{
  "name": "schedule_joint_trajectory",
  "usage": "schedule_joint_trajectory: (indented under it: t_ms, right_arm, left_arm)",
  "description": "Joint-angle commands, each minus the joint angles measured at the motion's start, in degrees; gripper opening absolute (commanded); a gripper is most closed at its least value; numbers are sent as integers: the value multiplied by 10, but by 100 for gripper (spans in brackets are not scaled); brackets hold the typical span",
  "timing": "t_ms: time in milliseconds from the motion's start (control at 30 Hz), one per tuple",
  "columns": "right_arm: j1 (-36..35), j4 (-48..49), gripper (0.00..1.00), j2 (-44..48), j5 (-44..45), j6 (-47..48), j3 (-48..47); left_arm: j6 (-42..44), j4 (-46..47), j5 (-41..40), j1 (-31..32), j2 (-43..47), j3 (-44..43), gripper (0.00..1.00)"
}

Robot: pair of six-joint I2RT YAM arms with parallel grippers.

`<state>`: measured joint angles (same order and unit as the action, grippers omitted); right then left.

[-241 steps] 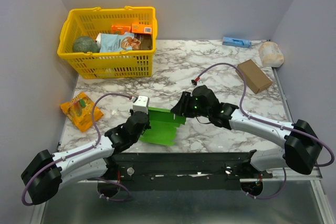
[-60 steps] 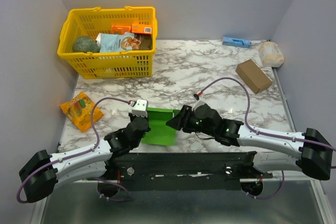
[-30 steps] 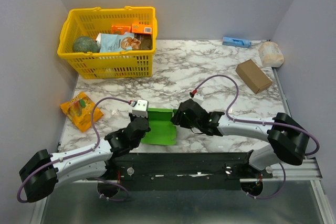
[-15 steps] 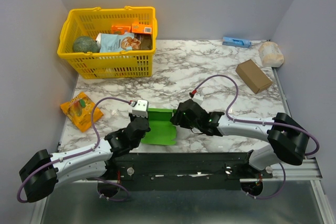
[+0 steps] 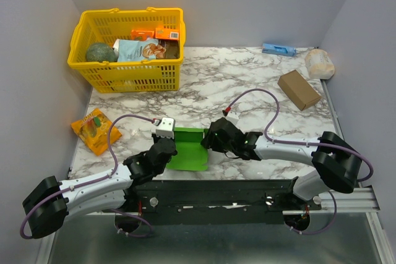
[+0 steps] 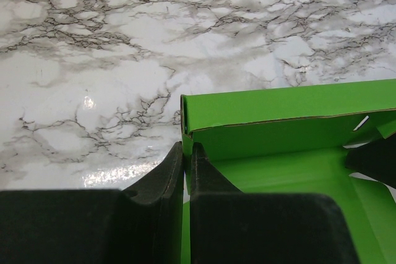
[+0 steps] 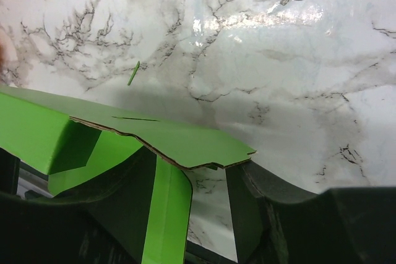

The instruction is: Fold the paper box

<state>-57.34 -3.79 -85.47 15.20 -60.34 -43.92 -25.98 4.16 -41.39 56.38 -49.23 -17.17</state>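
The paper box (image 5: 189, 149) is bright green creased card lying on the marble near the front edge, between both arms. My left gripper (image 5: 168, 148) is at its left side. In the left wrist view that gripper (image 6: 184, 153) is shut on the box's upright left wall, and the green floor and far wall (image 6: 278, 131) spread to the right. My right gripper (image 5: 208, 140) is at the box's right edge. In the right wrist view its jaws (image 7: 195, 174) stand apart under a raised flap (image 7: 173, 140). A green strip (image 7: 167, 214) runs between them beside the left finger, with marble showing up to the right finger.
A yellow basket (image 5: 139, 77) with groceries stands at the back left. An orange packet (image 5: 95, 130) lies left of the left arm. A brown cardboard box (image 5: 299, 89), a white bag (image 5: 320, 63) and a blue item (image 5: 278, 49) lie at the back right.
Since two seconds ago my right gripper has moved down at the box's right edge. In the last second almost nothing has shifted. The left gripper has kept its hold.
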Motion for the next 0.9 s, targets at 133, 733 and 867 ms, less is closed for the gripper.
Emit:
schedule_joint_trajectory:
  t_ms: [133,733,867]
  right_arm:
    - [2,-12,46,1,9,14,-20]
    - [1,14,37,-29,-15,29,-56]
    - [1,27,37,-43,-36,27,-63]
  left_arm:
    - [2,15,7,3,1,-5,1]
    - [12,18,20,5,-22,-15,0]
    - [13,19,19,5,-24,-16,0]
